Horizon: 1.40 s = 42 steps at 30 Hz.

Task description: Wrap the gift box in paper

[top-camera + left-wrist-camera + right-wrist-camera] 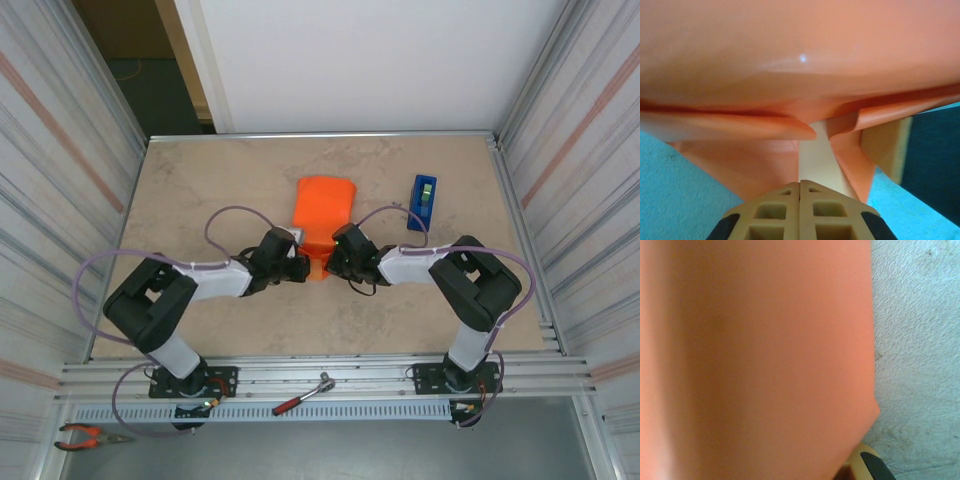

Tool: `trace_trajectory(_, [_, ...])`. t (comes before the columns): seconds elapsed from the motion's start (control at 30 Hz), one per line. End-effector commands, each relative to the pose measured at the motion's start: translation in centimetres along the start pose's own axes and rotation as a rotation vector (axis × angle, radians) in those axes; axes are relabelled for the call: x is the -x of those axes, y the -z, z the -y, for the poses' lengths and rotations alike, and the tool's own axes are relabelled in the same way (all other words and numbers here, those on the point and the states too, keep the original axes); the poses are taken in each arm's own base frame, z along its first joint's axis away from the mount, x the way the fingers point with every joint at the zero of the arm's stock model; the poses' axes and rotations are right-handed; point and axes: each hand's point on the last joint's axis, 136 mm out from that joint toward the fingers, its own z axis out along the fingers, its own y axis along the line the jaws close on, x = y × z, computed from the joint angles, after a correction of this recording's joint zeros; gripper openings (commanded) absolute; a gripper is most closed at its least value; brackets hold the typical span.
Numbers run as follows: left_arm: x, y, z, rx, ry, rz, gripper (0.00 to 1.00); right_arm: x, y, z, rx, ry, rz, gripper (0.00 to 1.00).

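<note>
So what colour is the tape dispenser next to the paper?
Blue. The tape dispenser shows best in the top view, to the right of the orange paper.

- 1 orange paper sheet [322,210], folded up
- 1 blue tape dispenser [423,202]
- 2 robot arms: left arm [165,300], right arm [470,285]
- 2 grippers: left gripper [303,265], right gripper [333,262]
- 1 red-handled ratchet wrench [305,394]
- 1 pair of orange-handled pliers [85,436]
- 1 table [200,180]
- 1 pale strip [812,155] between the paper folds in the left wrist view, can't tell what it is
</note>
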Motion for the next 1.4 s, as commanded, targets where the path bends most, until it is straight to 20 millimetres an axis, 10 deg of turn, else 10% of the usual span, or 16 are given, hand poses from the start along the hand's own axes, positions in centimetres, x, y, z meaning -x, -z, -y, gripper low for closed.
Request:
trace_trajectory(0.0, [-0.6, -0.8, -0.5, 0.01, -0.023, -0.03, 0.0, -3.8, -0.7, 3.5, -0.12, 0.033, -0.12, 0.0])
trace_trajectory(0.5, [-3.8, 2.9, 1.5, -0.012, -0.001, -0.011, 0.0, -5.1, 1.6, 3.8, -0.112, 0.064, -0.109, 0.0])
trace_trajectory(0.87, [-1.9, 8.2, 1.4, 0.016, 0.024, 0.043, 0.0, -2.7, 6.3, 3.8, -0.114, 0.119, -0.019, 0.0])
trace_trajectory(1.37, [-0.4, 4.0, 2.0, -0.039, -0.006, 0.007, 0.0, -2.2, 3.9, 1.8, -0.057, 0.096, -0.023, 0.0])
